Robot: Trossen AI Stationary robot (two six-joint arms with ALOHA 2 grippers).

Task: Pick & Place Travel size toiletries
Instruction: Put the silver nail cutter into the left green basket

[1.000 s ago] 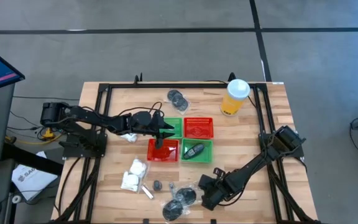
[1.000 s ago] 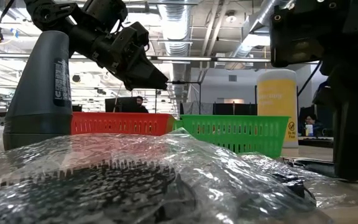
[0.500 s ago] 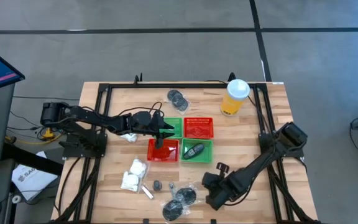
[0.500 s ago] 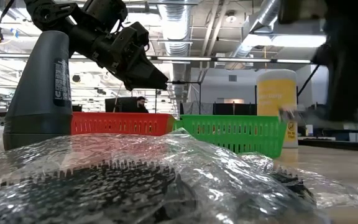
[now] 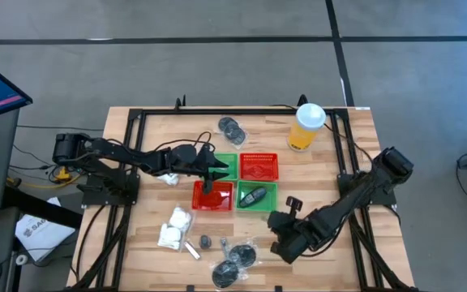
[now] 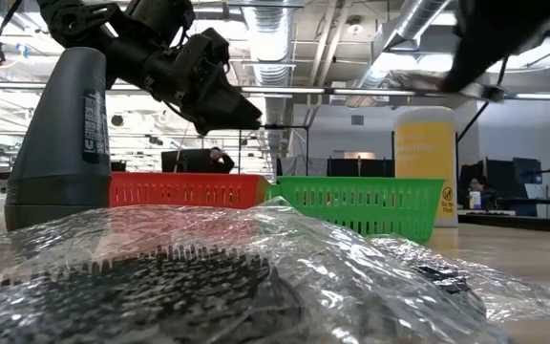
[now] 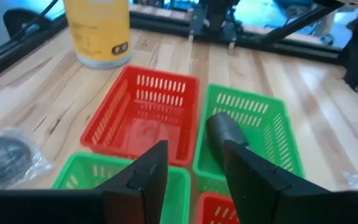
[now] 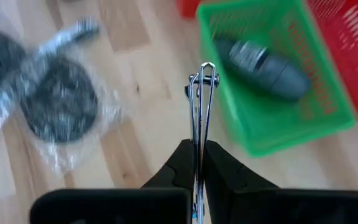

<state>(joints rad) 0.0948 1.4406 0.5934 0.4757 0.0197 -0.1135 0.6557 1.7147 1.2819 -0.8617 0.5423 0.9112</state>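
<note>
We see the right gripper (image 8: 197, 163) pinched on a thin metal tool (image 8: 201, 106) (near the green basket (image 8: 272, 118)); the left gripper (image 7: 194, 171) half-open, empty.

Little wording can be read: the dark label on the grey cone-shaped bottle (image 6: 92, 113) and most of the print on the tall yellow cup (image 6: 426, 164) are too small to read.

My high camera looks straight down on the whole table (image 5: 160, 122). My low one sits at tabletop level behind wrapped discs (image 6: 160, 287), facing the baskets (image 6: 351, 203). Each wrist camera looks past its own claw: the left (image 7: 191, 168) and the right (image 8: 199, 163) both see the green basket (image 7: 253, 124) ahead.
</note>
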